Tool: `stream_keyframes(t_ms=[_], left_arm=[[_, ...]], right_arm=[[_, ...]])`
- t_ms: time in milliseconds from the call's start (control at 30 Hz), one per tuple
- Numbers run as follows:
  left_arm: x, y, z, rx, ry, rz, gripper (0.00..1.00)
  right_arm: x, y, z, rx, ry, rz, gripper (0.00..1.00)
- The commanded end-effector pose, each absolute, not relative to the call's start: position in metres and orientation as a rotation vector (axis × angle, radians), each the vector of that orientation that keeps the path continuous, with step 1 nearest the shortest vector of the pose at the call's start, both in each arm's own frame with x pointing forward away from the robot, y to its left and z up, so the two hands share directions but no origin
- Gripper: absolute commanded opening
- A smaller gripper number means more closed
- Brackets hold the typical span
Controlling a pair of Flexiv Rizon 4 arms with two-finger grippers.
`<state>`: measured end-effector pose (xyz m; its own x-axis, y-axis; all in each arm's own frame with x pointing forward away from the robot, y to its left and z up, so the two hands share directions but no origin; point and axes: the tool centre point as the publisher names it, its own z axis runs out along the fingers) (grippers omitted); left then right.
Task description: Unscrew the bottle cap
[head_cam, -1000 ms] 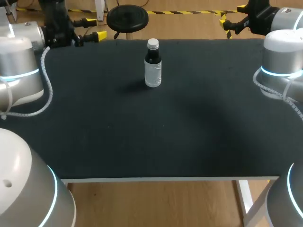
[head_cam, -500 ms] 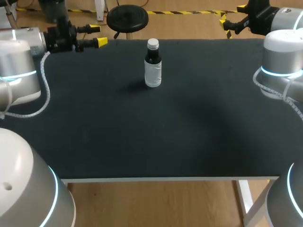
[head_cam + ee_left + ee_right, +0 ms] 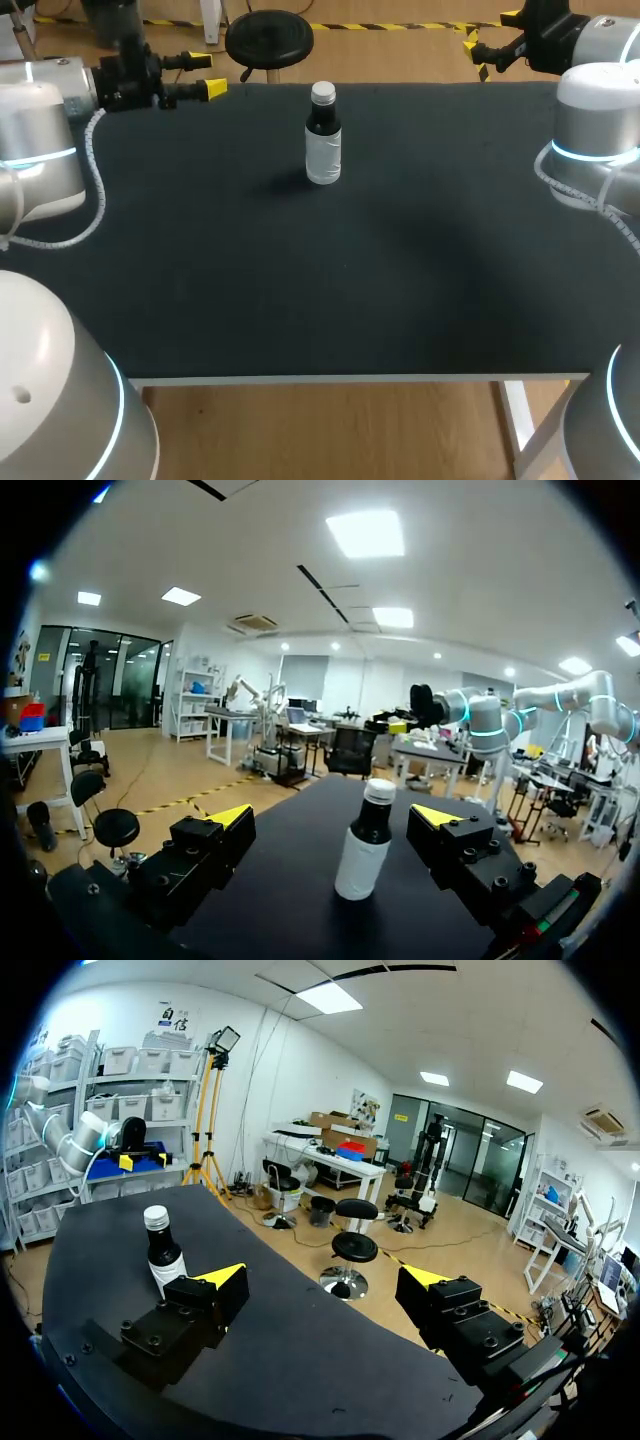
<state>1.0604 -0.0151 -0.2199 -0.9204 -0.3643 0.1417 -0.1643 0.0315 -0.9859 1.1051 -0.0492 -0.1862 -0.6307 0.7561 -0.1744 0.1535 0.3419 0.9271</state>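
Head view shows me the table [image 3: 400, 300], left gripper [image 3: 207, 75] spread at its far left corner, right gripper [image 3: 325, 1280] spread beyond the far right. Bottle [image 3: 323, 150] stands upright far-centre, cap [image 3: 323, 94] on, untouched.

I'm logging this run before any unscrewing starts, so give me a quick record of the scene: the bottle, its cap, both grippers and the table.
bottle: upright on the far middle of the table, pale lower body, dark neck
cap: pale, on the bottle
left gripper: open, at the table's far left edge, pointed at the bottle, apart from it
right gripper: open, by the far right corner, holding nothing
table: black top
task state: neither gripper touches the bottle; cap not yet gripped
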Motion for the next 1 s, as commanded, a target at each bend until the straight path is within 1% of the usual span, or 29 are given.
stream_keyframes(t_ms=[33, 633, 1000], left_arm=[[1.061, -0.019, -0.222, -0.535, 2.155, -1.997, 1.00], [1.049, -0.083, -0.257, -0.106, 2.212, -2.084, 1.00], [1.048, -0.105, -0.272, -0.031, 2.213, -2.166, 1.00]], right_arm=[[1.105, -0.049, -0.186, 0.792, 2.008, 1.292, 1.00], [1.105, -0.049, -0.186, 0.792, 2.008, 1.292, 1.00], [1.105, -0.049, -0.186, 0.792, 2.008, 1.292, 1.00]])
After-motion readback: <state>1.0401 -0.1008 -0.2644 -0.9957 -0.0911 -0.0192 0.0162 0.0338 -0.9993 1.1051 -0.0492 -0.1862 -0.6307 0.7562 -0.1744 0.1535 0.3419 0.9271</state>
